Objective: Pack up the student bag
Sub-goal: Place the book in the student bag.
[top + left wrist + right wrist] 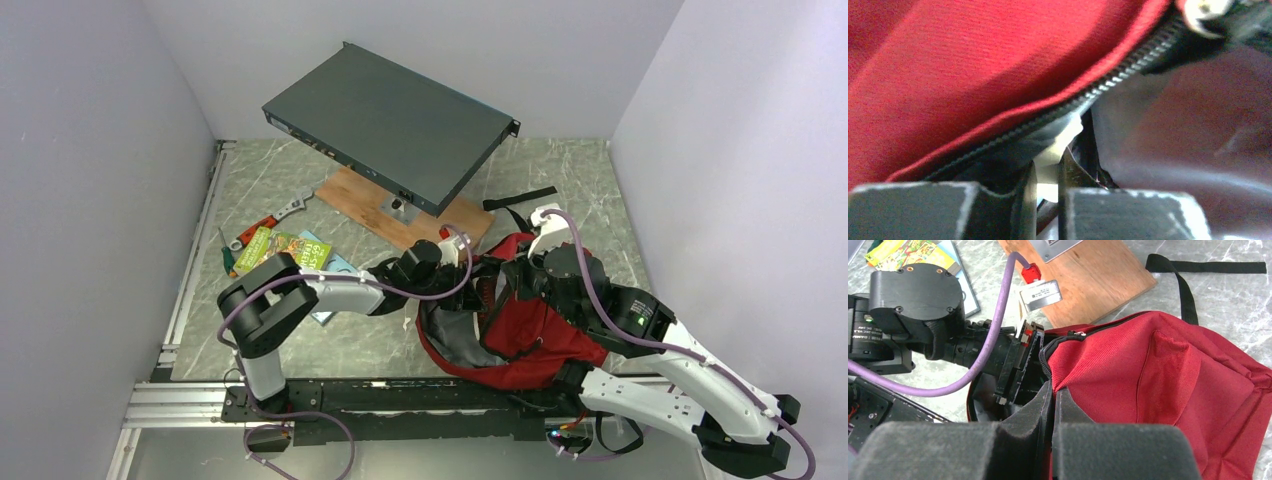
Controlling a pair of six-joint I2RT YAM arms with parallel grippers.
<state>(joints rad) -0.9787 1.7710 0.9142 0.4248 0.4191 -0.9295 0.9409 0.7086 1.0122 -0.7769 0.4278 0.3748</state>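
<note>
The red student bag (530, 335) lies on the table between my arms, its black-zippered mouth open toward the left. My left gripper (458, 252) is at that mouth. In the left wrist view (1047, 167) its jaws stand nearly together, with something pale between them inside the bag, just under the black zipper (1073, 105). My right gripper (525, 262) is over the bag's top. In the right wrist view (1053, 390) it is shut on the red fabric rim (1158, 375) next to the zipper. The left gripper (1020, 367) sits just beyond it.
A flat dark grey metal box (390, 125) stands tilted on a wooden board (350, 195) behind the bag. Colourful books (285, 250), a red-handled tool (262, 225), a wrench (295, 205) and a green screwdriver (228, 258) lie at the left. A black strap (520, 198) trails behind the bag.
</note>
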